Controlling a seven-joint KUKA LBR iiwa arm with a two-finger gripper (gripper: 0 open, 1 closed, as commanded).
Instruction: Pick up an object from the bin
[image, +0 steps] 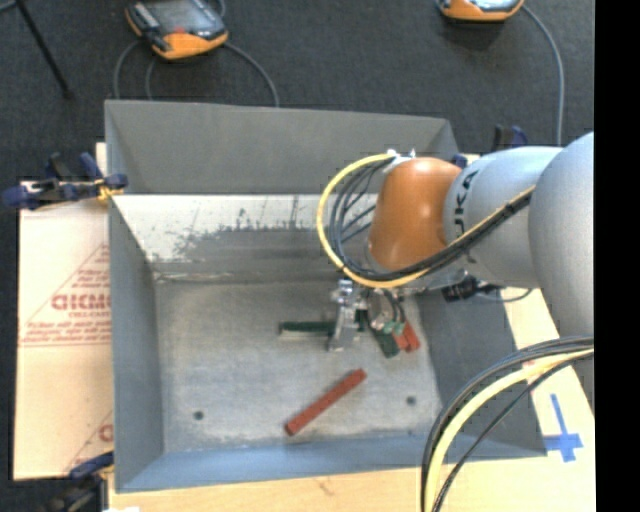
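My gripper hangs low over the middle of the bin floor, under the orange wrist cover. A thin dark green stick lies flat just left of it, its right end reaching the gripper's tip; whether it is gripped I cannot tell. Right beside the gripper sits a small green and red piece. A reddish-brown bar lies slanted on the floor below the gripper, apart from it.
The arm comes in from the right and covers the bin's right back corner. The sloping grey walls close in the floor on all sides. Bare floor spreads to the left and front left.
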